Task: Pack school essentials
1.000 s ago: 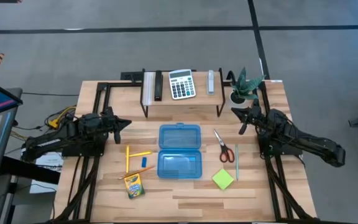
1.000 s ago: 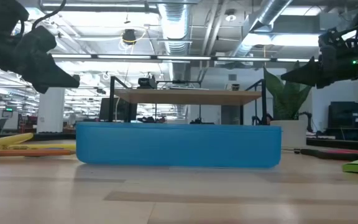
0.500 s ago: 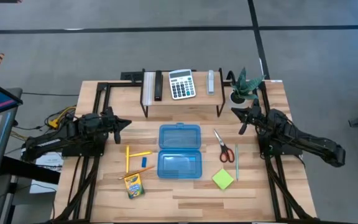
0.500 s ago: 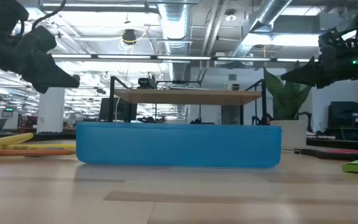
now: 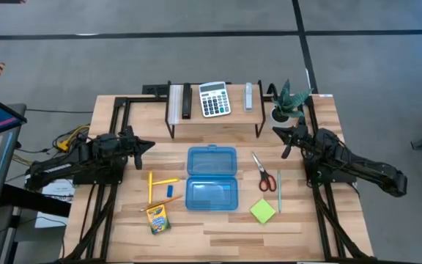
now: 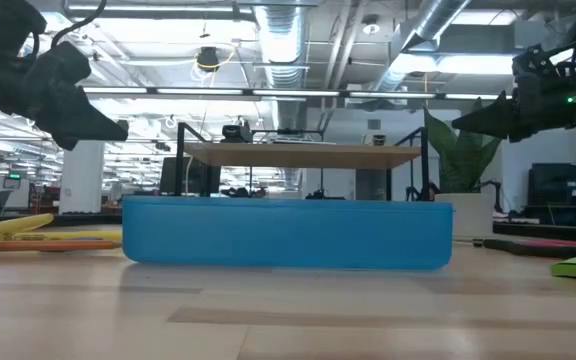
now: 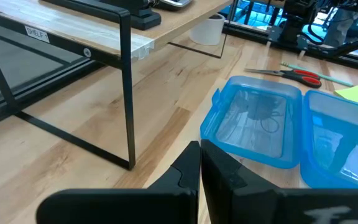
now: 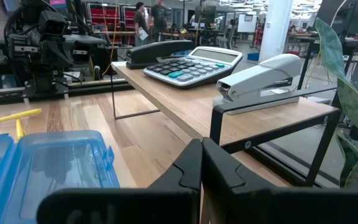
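Observation:
An open blue plastic pencil case (image 5: pixel 212 178) lies flat at the table's middle, lid half toward the far side. Left of it lie yellow pencils (image 5: pixel 156 183), a small blue eraser (image 5: pixel 170 190) and a yellow-green crayon box (image 5: pixel 157 218). Right of it lie red-handled scissors (image 5: pixel 264 173), a thin green pen (image 5: pixel 279 191) and a lime-green sticky-note pad (image 5: pixel 263 211). My left gripper (image 5: pixel 149 144) hovers shut over the table's left side, my right gripper (image 5: pixel 277 132) shut over the right side. Both hold nothing.
A low wooden shelf (image 5: pixel 215 110) on black legs stands at the far edge, carrying a white-grey calculator (image 5: pixel 214 98), a black stapler (image 5: pixel 186 101) and a grey stapler (image 5: pixel 248 96). A small potted plant (image 5: pixel 287 101) stands at the far right corner.

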